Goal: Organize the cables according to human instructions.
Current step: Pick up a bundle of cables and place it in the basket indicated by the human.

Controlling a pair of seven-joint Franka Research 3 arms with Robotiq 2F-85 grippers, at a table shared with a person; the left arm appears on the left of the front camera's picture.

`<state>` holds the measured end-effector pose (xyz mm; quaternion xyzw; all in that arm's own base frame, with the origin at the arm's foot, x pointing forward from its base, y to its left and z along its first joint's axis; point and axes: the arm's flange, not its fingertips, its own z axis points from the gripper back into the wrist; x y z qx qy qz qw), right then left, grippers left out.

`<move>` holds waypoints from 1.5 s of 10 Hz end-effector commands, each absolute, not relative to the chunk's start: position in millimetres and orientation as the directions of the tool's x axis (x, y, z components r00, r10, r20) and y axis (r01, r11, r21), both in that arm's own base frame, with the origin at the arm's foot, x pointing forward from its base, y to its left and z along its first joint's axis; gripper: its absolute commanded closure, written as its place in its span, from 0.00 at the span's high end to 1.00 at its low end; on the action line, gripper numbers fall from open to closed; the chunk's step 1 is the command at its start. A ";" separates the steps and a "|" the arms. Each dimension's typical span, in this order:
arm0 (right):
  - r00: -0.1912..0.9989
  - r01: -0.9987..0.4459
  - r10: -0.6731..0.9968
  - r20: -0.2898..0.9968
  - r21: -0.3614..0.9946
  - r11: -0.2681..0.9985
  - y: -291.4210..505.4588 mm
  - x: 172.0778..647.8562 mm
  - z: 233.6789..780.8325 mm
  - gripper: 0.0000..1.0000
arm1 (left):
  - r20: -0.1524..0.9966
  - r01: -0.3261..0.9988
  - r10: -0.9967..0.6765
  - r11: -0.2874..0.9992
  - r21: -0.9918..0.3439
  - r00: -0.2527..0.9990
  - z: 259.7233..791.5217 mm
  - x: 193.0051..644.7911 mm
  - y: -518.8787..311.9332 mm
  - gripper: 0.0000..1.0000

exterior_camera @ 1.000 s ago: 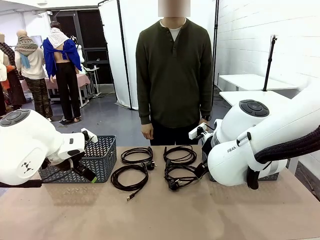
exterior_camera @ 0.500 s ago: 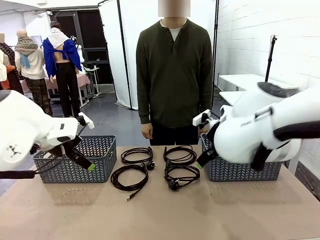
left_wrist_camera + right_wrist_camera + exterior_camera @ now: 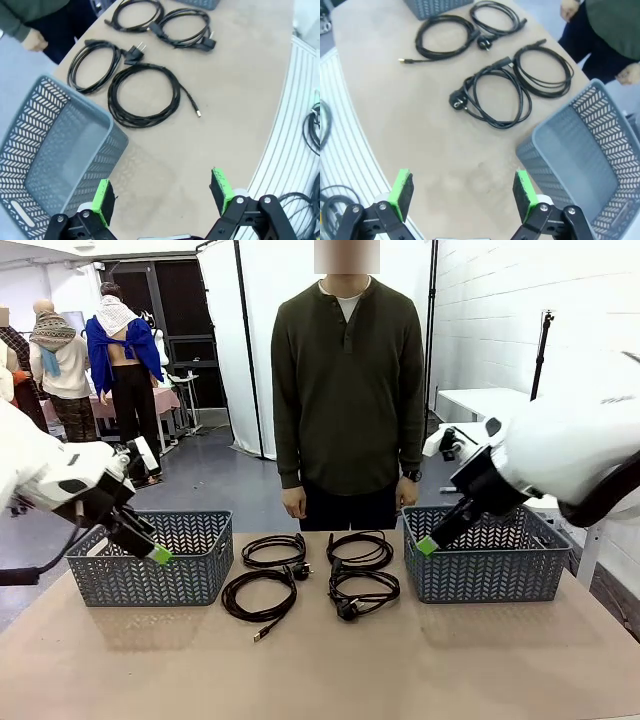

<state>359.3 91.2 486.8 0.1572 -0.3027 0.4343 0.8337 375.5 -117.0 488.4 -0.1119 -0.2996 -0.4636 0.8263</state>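
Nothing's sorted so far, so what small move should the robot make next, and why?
Probably hold the open left gripper and right gripper raised and wait: four cables lie coiled between the baskets, and the person's hands hang down, pointing at nothing.

The near half of the tan worktop [image 3: 320, 670] is bare across the lower frame, an open lane from either side. At centre, four coiled black cables [image 3: 298, 570] lie flat in a two-by-two cluster, with narrow bare strips between the loops. A grey lattice plastic basket [image 3: 195, 585] blocks the middle left and a second grey lattice basket [image 3: 500, 585] the middle right. Both are open-topped, and a bare gap separates each from the cables. The left arm's green-padded fingers [image 3: 160, 554] hang by the left basket's rim, the right arm's fingers [image 3: 427, 545] by the right one's, both spread wide. A person in a dark green shirt [image 3: 348, 390] closes the upper centre.
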 end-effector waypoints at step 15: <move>0.402 -0.848 0.620 0.674 0.018 0.530 74.7 354.7 492.5 1.00 | 0.621 0.859 -0.696 0.507 0.070 0.360 498.1 377.5 -106.8 1.00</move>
